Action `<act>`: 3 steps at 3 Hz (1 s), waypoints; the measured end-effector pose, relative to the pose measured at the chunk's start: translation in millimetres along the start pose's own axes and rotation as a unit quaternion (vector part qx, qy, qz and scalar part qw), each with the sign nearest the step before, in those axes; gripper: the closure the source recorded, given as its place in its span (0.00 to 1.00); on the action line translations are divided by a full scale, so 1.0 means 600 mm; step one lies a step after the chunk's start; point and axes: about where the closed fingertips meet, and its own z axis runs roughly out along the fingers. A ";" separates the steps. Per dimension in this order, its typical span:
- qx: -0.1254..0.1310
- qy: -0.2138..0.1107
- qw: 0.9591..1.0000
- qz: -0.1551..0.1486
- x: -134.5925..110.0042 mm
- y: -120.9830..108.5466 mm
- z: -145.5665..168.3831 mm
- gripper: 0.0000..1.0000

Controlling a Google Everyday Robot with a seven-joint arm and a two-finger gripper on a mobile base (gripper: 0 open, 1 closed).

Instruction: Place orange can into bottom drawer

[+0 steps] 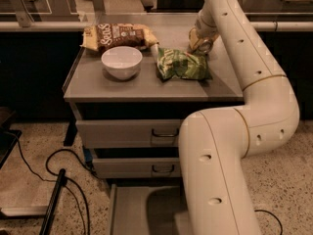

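Note:
My white arm reaches over the right side of the cabinet to its back right corner. There the gripper [202, 42] hangs low over the top, mostly hidden by the wrist. The orange can [194, 37] shows as an orange-brown shape right at the gripper, just behind the green bag. Whether the gripper holds it cannot be made out. The bottom drawer [129, 210] is pulled out at floor level, showing a flat grey floor; my arm's lower link covers its right part.
On the cabinet top [112, 86] sit a white bowl [122, 61], a green snack bag [182, 64] and a brown chip bag [117, 35]. The two upper drawers [124, 133] are shut. Black cables [54, 180] run across the floor at the left.

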 end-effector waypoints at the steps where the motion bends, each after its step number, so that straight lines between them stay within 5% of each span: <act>1: -0.022 -0.018 1.000 0.003 -0.005 0.000 -0.014 1.00; 3: -0.065 -0.048 0.997 0.008 -0.004 -0.007 -0.056 1.00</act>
